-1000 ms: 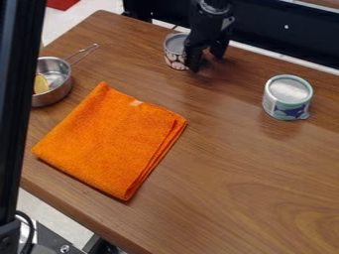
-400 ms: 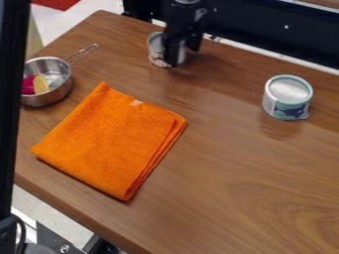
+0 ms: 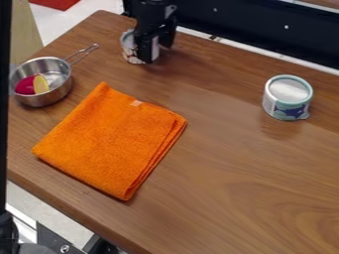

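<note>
At the upper left of the table, the gripper points down with its two fingers apart. One finger stands in front of a small can with a pale, patterned label, hiding part of it. The can is upright and seems to touch that finger; its far side is hidden. Below them lies a folded orange cloth. A metal pan on the left has a dark pink item and a yellow piece inside. To the right stands a teal-and-white can.
The wooden table has its back edge along a black panel. The pan's thin handle points toward the upper right. A dark vertical post runs along the left side of the view.
The gripper and the patterned can have moved left together along the back of the table. The dark post at the left has also shifted left, showing more of the pan.
</note>
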